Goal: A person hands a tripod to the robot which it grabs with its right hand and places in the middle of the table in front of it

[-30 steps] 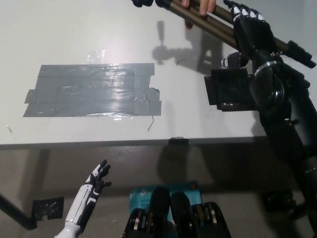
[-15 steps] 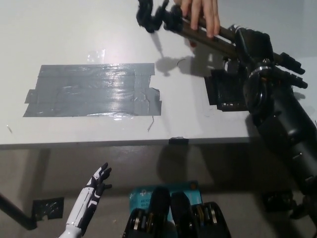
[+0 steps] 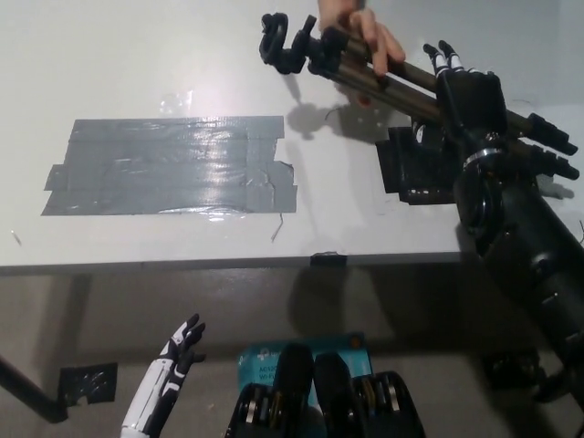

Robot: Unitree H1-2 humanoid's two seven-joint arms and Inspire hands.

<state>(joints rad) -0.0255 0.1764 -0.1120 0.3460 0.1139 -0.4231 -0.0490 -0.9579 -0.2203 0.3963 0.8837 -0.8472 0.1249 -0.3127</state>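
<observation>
A folded tripod (image 3: 401, 80) with dark bronze legs and a black head (image 3: 283, 46) hangs slanted over the table's far right. A person's hand (image 3: 360, 32) holds it near the head end. My black right hand (image 3: 467, 89) lies over the tripod's legs further right, two fingers (image 3: 442, 57) stretched out and the others curled around them. The leg ends (image 3: 547, 151) stick out past my wrist. My white left hand (image 3: 175, 360) rests low at the lower left, below the table edge, fingers apart and holding nothing.
A large patch of grey tape (image 3: 169, 164) covers the middle-left of the white table (image 3: 137, 55). A black square patch (image 3: 412, 169) lies under the tripod. The table's front edge (image 3: 310, 265) runs across the picture; below it is floor with a tape scrap (image 3: 87, 383).
The person has brought the tripod lower, so its head now shows fully. My right hand has come down with the legs. The left hand has sunk slightly.
</observation>
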